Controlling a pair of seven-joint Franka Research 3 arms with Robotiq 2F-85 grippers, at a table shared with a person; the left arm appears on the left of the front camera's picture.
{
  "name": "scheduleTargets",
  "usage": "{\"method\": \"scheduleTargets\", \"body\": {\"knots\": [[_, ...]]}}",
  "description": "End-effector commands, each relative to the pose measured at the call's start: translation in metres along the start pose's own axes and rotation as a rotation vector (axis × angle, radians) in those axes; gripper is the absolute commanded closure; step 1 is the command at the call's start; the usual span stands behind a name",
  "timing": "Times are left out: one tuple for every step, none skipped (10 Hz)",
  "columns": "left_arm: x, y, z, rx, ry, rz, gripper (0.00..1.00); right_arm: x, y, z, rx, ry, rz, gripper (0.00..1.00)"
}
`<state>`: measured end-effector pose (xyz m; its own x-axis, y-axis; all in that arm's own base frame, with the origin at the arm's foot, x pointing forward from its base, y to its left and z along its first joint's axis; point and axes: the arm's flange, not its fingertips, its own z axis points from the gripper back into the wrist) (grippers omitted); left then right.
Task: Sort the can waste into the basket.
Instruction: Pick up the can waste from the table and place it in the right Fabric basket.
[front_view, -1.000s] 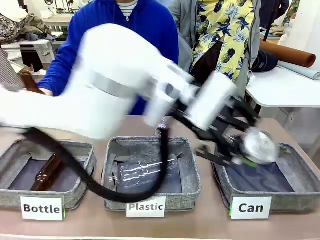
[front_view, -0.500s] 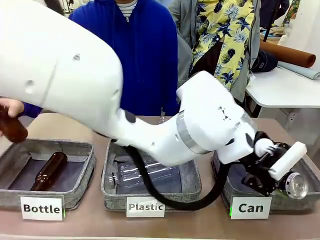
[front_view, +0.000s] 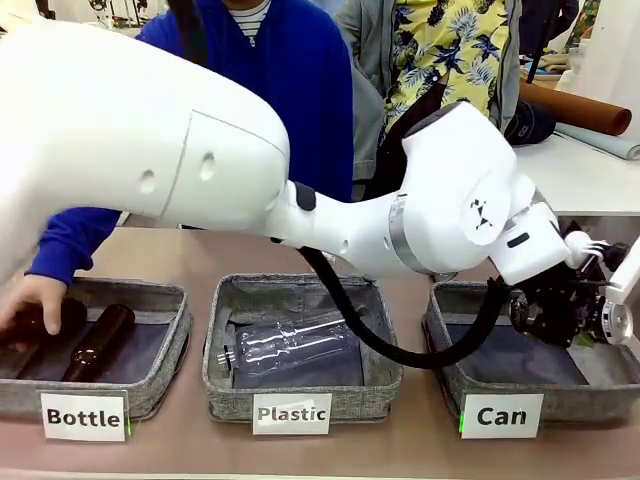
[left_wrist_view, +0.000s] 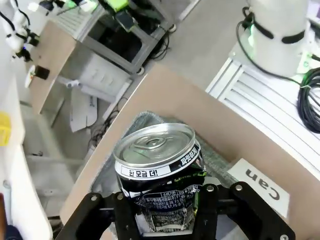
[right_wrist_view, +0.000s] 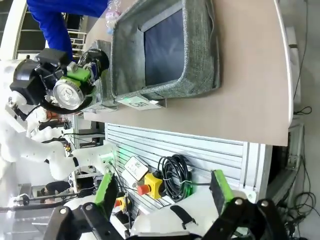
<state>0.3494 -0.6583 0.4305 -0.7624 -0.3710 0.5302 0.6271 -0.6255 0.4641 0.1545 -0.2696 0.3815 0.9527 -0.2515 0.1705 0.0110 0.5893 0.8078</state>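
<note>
The black can (left_wrist_view: 159, 172), with green marks and a silver top, sits between the fingers of my left gripper (left_wrist_view: 165, 200), which is shut on it. In the front view this gripper (front_view: 597, 318) holds the can (front_view: 616, 323) on its side over the right end of the grey "Can" basket (front_view: 450, 372). The basket's fabric wall (left_wrist_view: 216, 161) and its label show below the can. My right gripper (right_wrist_view: 162, 196) is open and holds nothing, off the table's front edge, looking at the basket (right_wrist_view: 200, 55) and the held can (right_wrist_view: 69, 93). The red can is out of view.
The "Plastic" basket (front_view: 380, 372) in the middle holds a clear bottle (front_view: 285, 347). In the "Bottle" basket (front_view: 160, 385) on the left lies a brown bottle (front_view: 95, 342), and a person's hand (front_view: 30, 298) rests on another. My left arm spans the table.
My left arm has swung right and down, carrying the can to the right end of the "Can" basket. The person's hand has lowered a brown bottle into the "Bottle" basket.
</note>
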Motion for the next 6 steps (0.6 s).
{"method": "scheduleTargets", "body": {"knots": [[0.000,0.015,-0.017,0.000,0.038,0.000,0.65,0.001,0.006,0.002,-0.010,-0.004,-0.026,0.00],[-0.003,0.017,-0.019,0.009,0.052,-0.007,0.65,0.001,0.006,0.002,-0.010,-0.004,-0.026,0.00],[-0.006,0.021,-0.019,0.020,0.070,-0.006,0.65,0.001,0.006,0.002,-0.010,-0.004,-0.026,0.00],[-0.009,0.024,-0.018,0.033,0.077,-0.007,0.65,0.001,0.006,0.002,-0.010,-0.004,-0.026,0.00],[-0.011,0.025,-0.018,0.033,0.086,-0.006,0.65,0.001,0.006,0.002,-0.010,-0.004,-0.026,0.00],[-0.013,0.025,-0.017,0.026,0.091,-0.009,0.26,0.001,0.006,0.002,-0.010,-0.004,-0.026,0.00]]}}
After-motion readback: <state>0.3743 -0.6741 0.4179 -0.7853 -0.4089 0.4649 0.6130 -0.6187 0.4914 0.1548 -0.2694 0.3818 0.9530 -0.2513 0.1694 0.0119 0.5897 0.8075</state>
